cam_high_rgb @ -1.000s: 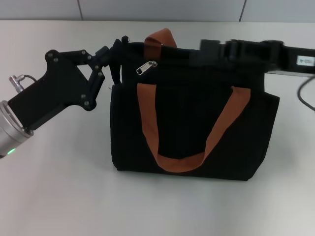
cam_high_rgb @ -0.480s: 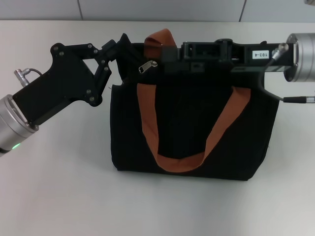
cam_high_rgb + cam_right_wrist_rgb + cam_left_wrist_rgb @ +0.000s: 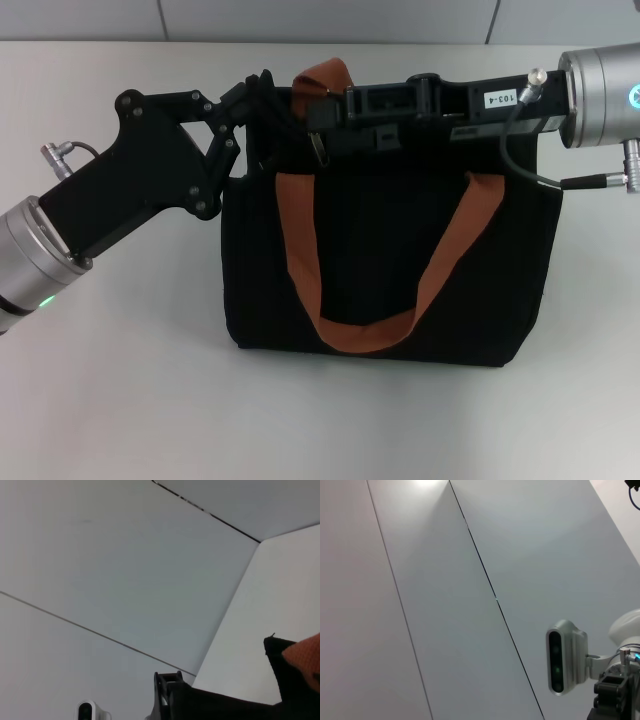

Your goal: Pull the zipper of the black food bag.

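White bench [image 3: 120, 400] carries the black food bag [image 3: 390, 270] near its far edge. Left gripper [image 3: 262, 98] pinches the bag's corner; right gripper [image 3: 325, 118] seems closed on the zipper [image 3: 320, 147]. Pull steadily along the zip line.

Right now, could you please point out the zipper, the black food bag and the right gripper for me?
zipper [image 3: 318, 146], head view, silver pull tab.
black food bag [image 3: 385, 230], head view, front panel between the straps.
right gripper [image 3: 325, 112], head view, fingertips at the bag's top edge.

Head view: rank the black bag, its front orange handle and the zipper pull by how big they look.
1. Black bag, by far the largest.
2. Front orange handle, a long loop across the bag's face.
3. Zipper pull, tiny, at the right gripper. The left gripper is at the bag's corner.
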You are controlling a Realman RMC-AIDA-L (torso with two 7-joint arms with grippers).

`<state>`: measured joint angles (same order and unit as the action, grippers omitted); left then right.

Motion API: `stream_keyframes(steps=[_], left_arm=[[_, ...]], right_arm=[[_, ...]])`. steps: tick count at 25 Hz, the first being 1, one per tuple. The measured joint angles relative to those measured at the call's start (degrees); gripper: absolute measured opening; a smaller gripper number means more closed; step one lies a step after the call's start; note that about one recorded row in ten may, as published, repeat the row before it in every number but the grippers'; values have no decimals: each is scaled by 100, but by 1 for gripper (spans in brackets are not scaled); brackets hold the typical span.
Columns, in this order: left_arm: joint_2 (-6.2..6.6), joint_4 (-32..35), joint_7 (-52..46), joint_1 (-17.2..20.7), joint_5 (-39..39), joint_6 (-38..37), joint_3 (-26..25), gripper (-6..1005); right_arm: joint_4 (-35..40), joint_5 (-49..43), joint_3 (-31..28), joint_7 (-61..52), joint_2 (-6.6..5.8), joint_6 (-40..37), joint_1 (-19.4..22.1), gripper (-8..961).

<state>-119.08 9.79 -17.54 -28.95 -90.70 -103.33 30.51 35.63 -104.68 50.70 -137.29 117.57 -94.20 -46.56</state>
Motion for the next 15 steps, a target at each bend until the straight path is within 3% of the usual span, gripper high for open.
stream_keyframes(steps=[15], left_arm=[[0, -56, 22, -14, -1, -68, -1, 39]], right_arm=[[221, -158, 355, -97, 18, 287, -145, 814]])
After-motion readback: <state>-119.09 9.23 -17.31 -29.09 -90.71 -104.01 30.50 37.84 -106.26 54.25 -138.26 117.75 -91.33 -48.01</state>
